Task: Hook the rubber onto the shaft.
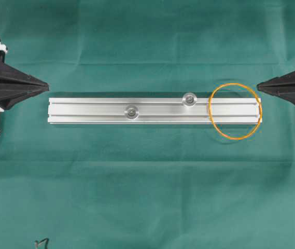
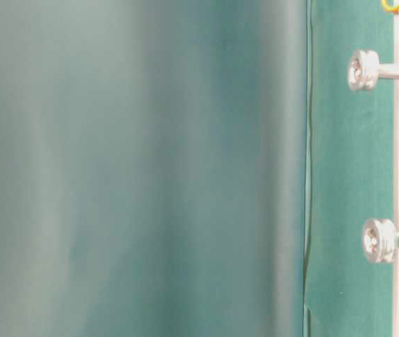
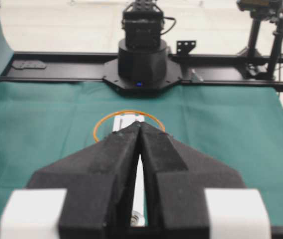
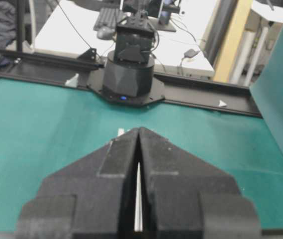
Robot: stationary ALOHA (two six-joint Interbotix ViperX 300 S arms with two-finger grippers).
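On the green-clothed counter (image 1: 137, 171) a silver rail (image 1: 90, 110) lies lengthwise between the two arms. Two shafts stand up from it: one near the middle (image 1: 131, 111), the other further right (image 1: 189, 98); the table-level view shows both as short posts with round knurled heads (image 2: 364, 69) (image 2: 379, 240). The rubber (image 1: 210, 111), a thin orange loop, lies flat over the rail's right end, partly on the metal, partly on the cloth, just beside the right-hand shaft, not around either shaft. Left tool (image 1: 46, 84) clenched, jaws pressed together, nothing between them, pointing at the rail's left end and apart from it. Right tool (image 1: 258, 85) also clenched and empty, tip near the rubber's far edge, not touching. Left wrist view: rubber (image 3: 101, 124) visible past the closed tool (image 3: 140, 128). Right wrist view: closed tool (image 4: 139, 130) only; rubber hidden.
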